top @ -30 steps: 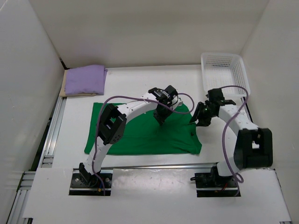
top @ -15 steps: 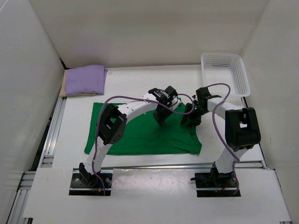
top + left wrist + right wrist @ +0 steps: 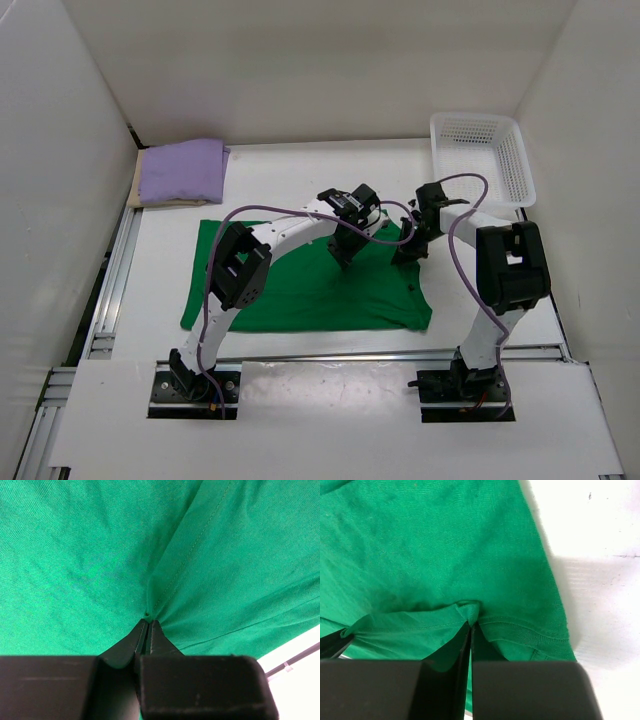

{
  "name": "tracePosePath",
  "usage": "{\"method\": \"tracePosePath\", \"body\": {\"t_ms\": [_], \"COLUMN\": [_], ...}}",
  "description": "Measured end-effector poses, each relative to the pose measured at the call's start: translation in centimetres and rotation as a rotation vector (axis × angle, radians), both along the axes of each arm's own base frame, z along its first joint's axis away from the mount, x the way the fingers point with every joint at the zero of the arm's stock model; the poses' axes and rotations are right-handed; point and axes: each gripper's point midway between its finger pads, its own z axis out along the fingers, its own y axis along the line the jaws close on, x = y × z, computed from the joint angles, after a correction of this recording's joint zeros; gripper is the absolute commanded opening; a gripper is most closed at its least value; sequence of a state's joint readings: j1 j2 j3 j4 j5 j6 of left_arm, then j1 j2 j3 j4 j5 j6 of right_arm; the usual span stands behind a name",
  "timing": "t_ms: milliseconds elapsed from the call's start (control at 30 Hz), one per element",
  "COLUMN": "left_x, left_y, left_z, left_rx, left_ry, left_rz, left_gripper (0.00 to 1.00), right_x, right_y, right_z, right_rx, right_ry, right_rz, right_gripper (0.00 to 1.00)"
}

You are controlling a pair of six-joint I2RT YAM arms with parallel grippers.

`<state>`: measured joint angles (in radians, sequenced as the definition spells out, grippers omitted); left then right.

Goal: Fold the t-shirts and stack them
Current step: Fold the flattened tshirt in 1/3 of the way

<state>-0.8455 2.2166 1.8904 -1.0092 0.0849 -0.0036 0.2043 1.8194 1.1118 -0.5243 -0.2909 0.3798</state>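
Closing on a fold of the green shirt [image 3: 300, 290] near its back right corner, the right jaws have just come in from beside the basket [image 3: 477, 119]. A second ago they stood half open over bare bench [image 3: 300, 170], off the cloth. The right wrist view shows them shut, with a small tuck of hem pinched between the tips. The left jaws have not moved: they stay clamped on a gather of cloth along a seam, well inside the shirt's right half.

Both arms now hold the cloth in front of the back edge, so the fold can probably begin, likely by lifting the held cloth and carrying it toward the front.

The shirt lies spread flat over the bench's front middle. The purple shirt [image 3: 180, 170] sits folded in the back left corner on the tan shirt [image 3: 160, 203], of which only a strip shows.

The two wrists are near each other, and the right arm's cable [image 3: 460, 215] loops close by, so a joint lift risks a snag. The basket stands just behind the right arm [image 3: 510, 270], in the back right corner.
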Motion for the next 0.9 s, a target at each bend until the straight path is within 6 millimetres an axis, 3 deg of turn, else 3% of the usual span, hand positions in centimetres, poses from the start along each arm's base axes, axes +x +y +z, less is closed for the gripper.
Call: {"method": "tracePosePath", "body": {"t_ms": [200,367,467,700,900], "left_x": [0.7,1.6,1.8,2.0,2.9], "left_y": [0.6,0.9,1.1,1.3,2.0], "left_z": [0.0,-0.1,-0.3,-0.5,-0.6], "left_rx": [0.016,0.032,0.039,0.049,0.086], "left_ry": [-0.019,-0.056,-0.067,-0.073,-0.122], "left_rz": [0.016,0.032,0.037,0.043,0.059], "left_gripper": [0.1,0.1,0.1,0.13,0.22], "right_x": [0.6,2.8,3.7,3.7,3.8], "right_y": [0.1,0.6,0.9,0.8,0.4], "right_z": [1.6,4.5,5.3,3.3,2.5], "right_rx": [0.006,0.018,0.02,-0.001,-0.027], "right_ry": [-0.051,-0.153,-0.179,-0.131,-0.114], "right_rz": [-0.002,0.002,0.004,0.015,0.017], "right_gripper": [0.0,0.0,0.0,0.0,0.12]}}
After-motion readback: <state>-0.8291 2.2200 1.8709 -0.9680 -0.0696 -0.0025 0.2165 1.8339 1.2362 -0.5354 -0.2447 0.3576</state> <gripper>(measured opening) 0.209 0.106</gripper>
